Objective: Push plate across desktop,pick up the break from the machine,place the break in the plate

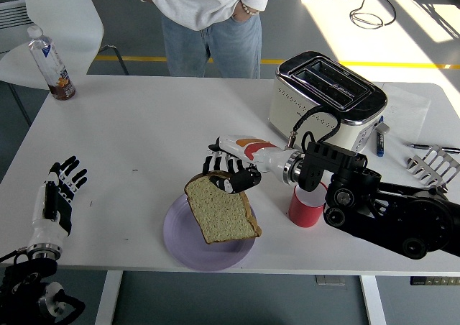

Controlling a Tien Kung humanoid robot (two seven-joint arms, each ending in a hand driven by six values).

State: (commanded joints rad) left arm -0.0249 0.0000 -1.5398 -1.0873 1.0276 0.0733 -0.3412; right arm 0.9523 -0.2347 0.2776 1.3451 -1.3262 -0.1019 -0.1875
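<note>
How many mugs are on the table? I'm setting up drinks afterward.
1 in view: a red mug beside the plate, partly behind the right arm. Another could be hidden by that arm.

The white table [144,145] carries a lilac plate [180,240] near its front edge. Right of the plate stands a red mug [302,208]. Behind the plate, to the right, stands a cream toaster [323,102], with a pen [379,144] beside it. Far left of the plate, at the back corner, stands a bottle [50,62]
</note>
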